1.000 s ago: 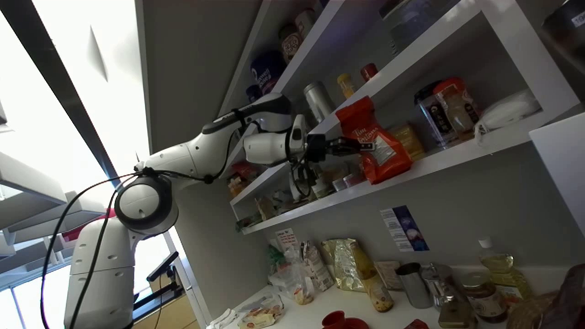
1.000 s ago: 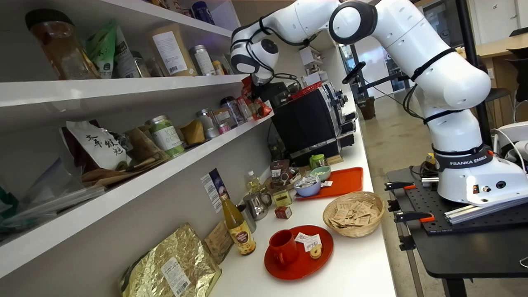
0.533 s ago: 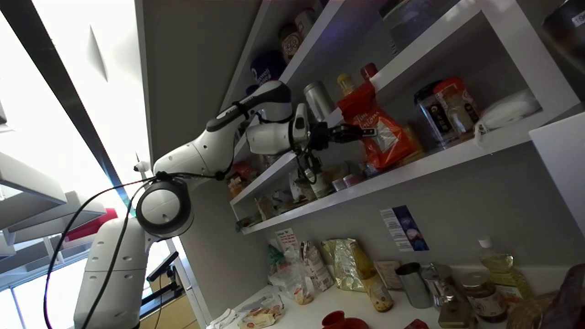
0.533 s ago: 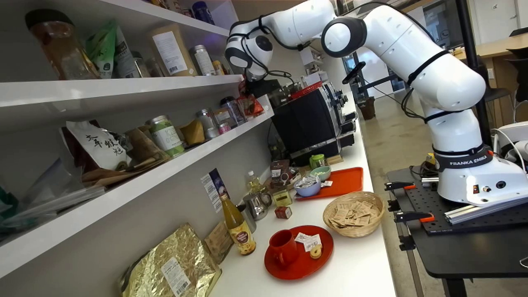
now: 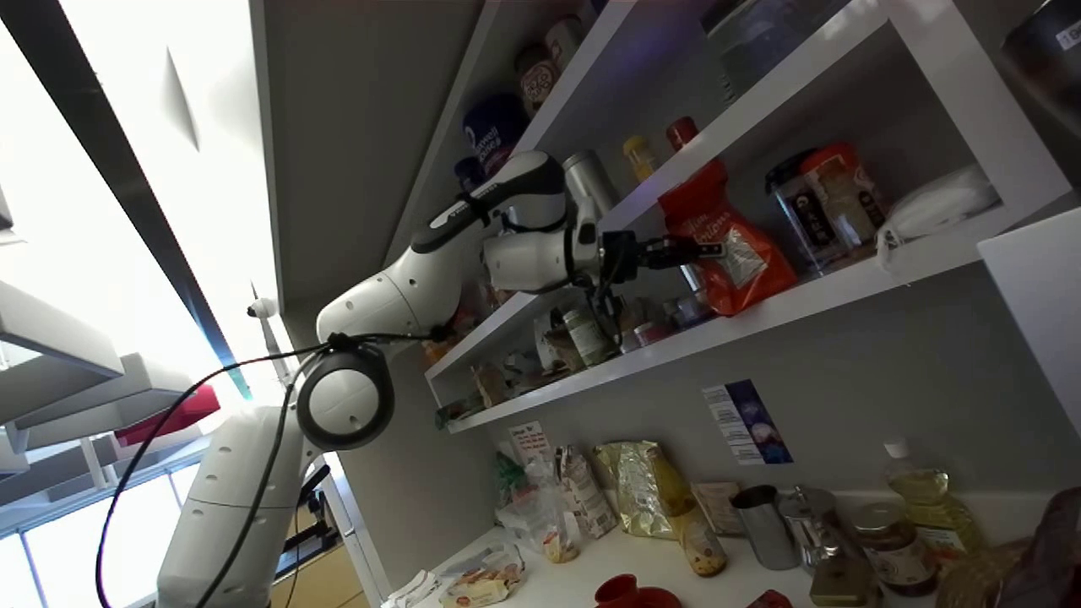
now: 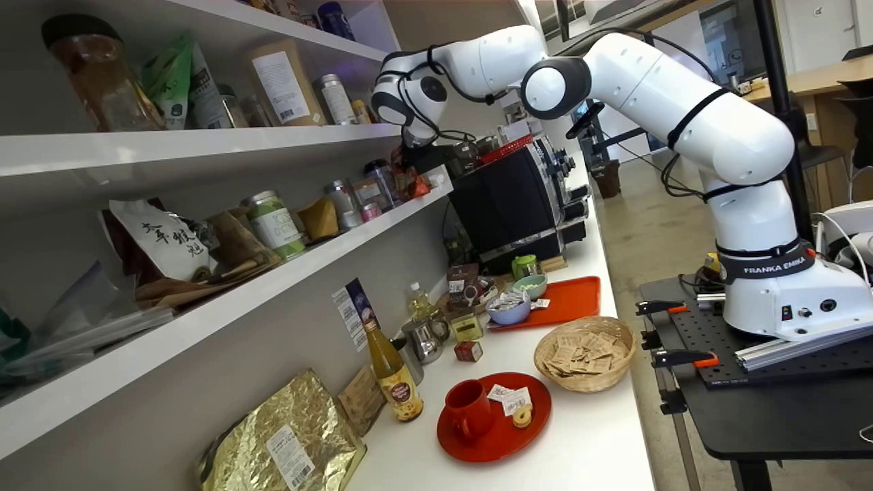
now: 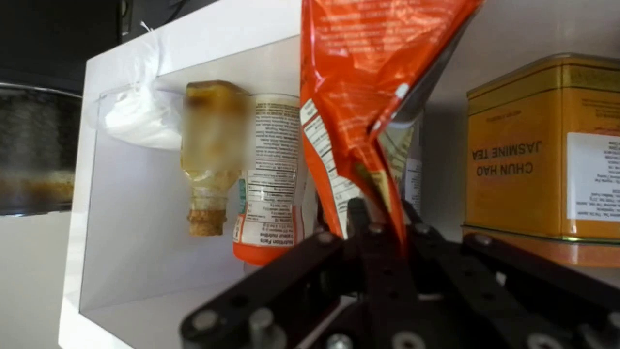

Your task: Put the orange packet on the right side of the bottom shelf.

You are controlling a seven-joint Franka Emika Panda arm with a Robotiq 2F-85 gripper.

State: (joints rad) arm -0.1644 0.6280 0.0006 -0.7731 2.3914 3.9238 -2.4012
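The orange packet (image 5: 743, 253) is a shiny red-orange bag. My gripper (image 5: 708, 251) is shut on it. In the wrist view, which stands upside down, the fingers (image 7: 382, 213) pinch a fold of the packet (image 7: 358, 87). The packet hangs tilted at the front of the bottom shelf (image 5: 895, 277), its lower end overlapping the front edge in an exterior view; I cannot tell whether it touches the board. The packet (image 6: 419, 185) also shows, partly hidden by the gripper, at the far end of the shelf (image 6: 204, 320). The shelf board shows in the wrist view too (image 7: 227, 34).
On the bottom shelf, jars (image 5: 811, 215) and a white bag (image 5: 942, 203) stand to the packet's right, near an upright divider (image 5: 971, 101). A yellow tea tin (image 7: 513, 184) is on its other side. The upper shelf (image 5: 785, 89) runs above. A black machine (image 6: 511, 204) stands beside the shelf end.
The gripper and packet have moved right along the shelf and slightly up in an exterior view, and a little deeper towards the shelf. The yellow tin behind the packet is no longer visible there.
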